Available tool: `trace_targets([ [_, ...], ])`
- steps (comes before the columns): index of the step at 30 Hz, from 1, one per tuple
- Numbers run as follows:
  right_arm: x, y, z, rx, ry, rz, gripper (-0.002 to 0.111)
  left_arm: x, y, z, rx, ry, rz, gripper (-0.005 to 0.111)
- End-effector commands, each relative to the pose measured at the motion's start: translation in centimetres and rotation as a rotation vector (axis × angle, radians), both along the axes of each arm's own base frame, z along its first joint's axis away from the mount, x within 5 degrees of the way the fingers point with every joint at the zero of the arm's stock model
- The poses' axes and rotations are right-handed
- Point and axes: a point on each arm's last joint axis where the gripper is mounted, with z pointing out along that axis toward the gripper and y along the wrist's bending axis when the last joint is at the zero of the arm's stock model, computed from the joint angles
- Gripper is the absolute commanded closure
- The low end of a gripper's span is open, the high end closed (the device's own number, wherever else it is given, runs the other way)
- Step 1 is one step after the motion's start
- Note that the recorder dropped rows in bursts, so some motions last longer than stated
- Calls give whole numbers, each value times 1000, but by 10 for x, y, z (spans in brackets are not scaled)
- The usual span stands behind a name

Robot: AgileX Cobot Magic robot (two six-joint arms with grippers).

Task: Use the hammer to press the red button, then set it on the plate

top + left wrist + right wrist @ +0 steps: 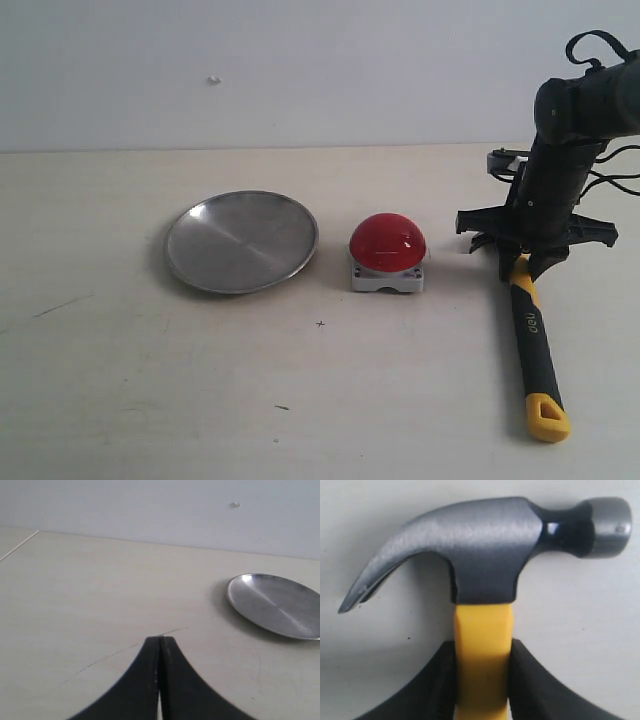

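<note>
The hammer (530,340) lies on the table at the right, with its yellow looped end toward the front edge. Its dark steel head (490,545) fills the right wrist view. My right gripper (525,262) reaches down over the top of the handle, and both fingers (437,680) press against the yellow neck just below the head. The red button (388,243) sits on its grey base left of the hammer. Further left is the silver plate (240,240), with nothing on it. My left gripper (160,639) is shut on nothing, well above bare table with the plate (275,605) ahead of it.
A pale wall (300,70) runs behind the table. Faint scratches (60,306) mark the tabletop at the left. A table edge (20,544) shows in the left wrist view.
</note>
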Motion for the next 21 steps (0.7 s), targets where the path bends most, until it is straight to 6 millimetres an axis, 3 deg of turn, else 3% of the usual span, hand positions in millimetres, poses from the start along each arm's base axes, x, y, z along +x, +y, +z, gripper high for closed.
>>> trace_targets([
  [1, 1, 0, -1, -8, -10, 37, 108, 0, 0, 0, -7, -5, 3, 107],
  [8, 3, 0, 11, -11, -60, 48, 108, 0, 0, 0, -5, -5, 3, 107],
  [15, 0, 1, 64, -14, -227, 51, 108, 0, 0, 0, -7, -5, 3, 107],
  [21, -20, 1, 114, -21, -402, 52, 108, 0, 0, 0, -7, -5, 3, 107],
])
